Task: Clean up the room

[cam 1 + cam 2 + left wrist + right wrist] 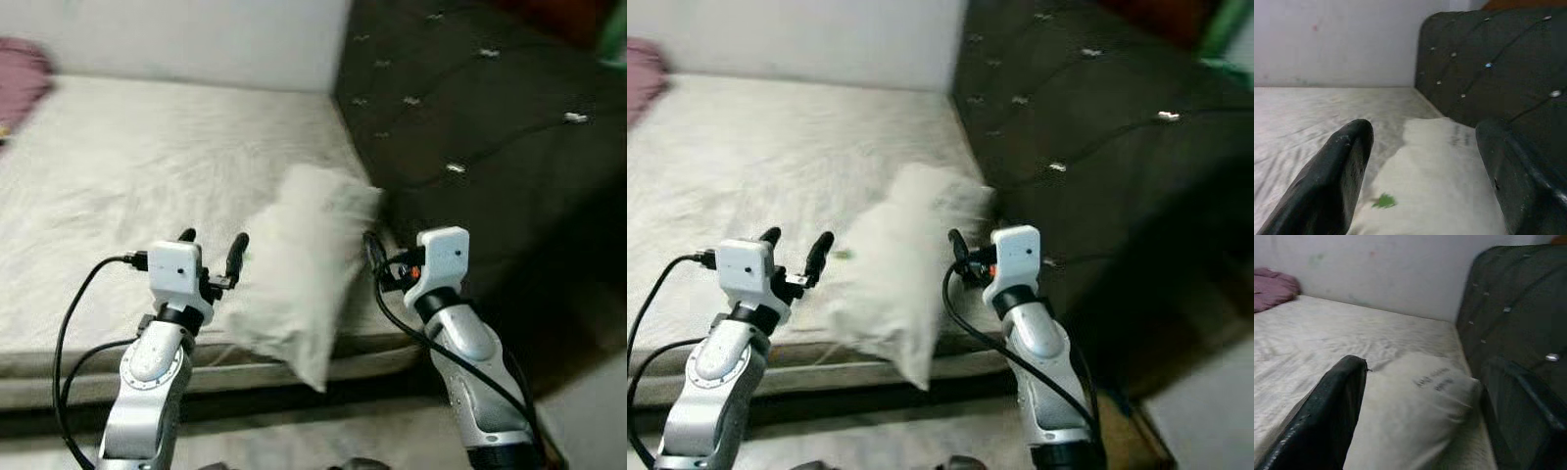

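**Pillow at the corner of the bed, both grippers empty**

White pillow sits on the mattress near its front edge, right by the dark tufted headboard; left gripper and right gripper flank it, fingers spread wide, holding nothing; pink cloth lies far back.

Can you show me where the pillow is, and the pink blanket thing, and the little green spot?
pillow (299, 269), left eye view, middle of its white cover.
pink blanket (1272, 288), right wrist view, middle of the crumpled heap.
green spot (1383, 200), left wrist view, its center, on the pillow.
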Tool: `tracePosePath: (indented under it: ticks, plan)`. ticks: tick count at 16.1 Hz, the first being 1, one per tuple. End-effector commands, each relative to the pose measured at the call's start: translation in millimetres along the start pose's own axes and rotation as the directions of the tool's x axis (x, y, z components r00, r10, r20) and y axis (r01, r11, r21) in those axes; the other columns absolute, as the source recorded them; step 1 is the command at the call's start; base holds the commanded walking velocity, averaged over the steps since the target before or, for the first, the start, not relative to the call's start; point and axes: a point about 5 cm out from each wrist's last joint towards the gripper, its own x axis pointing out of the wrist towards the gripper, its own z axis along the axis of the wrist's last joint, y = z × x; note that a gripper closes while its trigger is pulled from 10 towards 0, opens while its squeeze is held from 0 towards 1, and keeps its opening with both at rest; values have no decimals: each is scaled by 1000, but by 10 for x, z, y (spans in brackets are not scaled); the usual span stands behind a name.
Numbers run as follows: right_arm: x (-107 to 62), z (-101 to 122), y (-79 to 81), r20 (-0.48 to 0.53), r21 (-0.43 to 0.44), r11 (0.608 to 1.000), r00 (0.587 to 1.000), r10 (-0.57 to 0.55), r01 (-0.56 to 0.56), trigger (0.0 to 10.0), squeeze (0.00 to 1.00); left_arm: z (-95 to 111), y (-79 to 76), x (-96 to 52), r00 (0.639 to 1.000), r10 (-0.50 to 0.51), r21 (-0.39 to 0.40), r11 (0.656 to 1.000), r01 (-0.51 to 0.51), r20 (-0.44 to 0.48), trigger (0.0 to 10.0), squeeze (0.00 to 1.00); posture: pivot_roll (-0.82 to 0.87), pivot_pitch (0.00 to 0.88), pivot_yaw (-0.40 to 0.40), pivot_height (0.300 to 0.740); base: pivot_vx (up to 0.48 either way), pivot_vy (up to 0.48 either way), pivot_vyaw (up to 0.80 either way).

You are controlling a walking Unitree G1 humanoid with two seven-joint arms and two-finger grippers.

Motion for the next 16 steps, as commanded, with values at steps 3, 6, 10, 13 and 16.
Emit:
tracePosePath:
  ticks: [3, 6, 10, 13, 16]
  plan:
    - [-5, 16, -46, 0, -13, 1000, 1000, -20, 20, 10000, 0, 49, -33, 7, 1000, -14, -3, 1000, 14, 23, 10000, 0, -17, 0, -87, 740, 316, 0, 0]
    - [-8, 15, -47, 1, -15, 1000, 1000, -18, 18, 10000, 0, 45, -39, 2, 1000, -18, -2, 1000, 18, 21, 10000, 0, -18, 0, -86, 740, 322, 0, 0]
    - [-18, 5, -43, -3, -18, 1000, 1000, -14, 14, 10000, 0, 35, -47, -6, 1000, -21, -1, 1000, 21, 16, 10000, 0, -17, 0, -87, 740, 325, 0, 0]
    - [-21, 2, -42, -5, -19, 1000, 1000, -11, 11, 10000, 0, 17, -29, -6, 1000, 11, 13, 1000, -11, 5, 10000, 0, -17, 0, -89, 740, 95, 0, 0]
    - [-13, -7, -41, -14, -22, 1000, 1000, -3, 3, 10000, 0, -57, 30, -26, 996, 79, 16, 997, -79, -43, 10000, 0, -11, 0, -97, 740, 0, 0, 0]
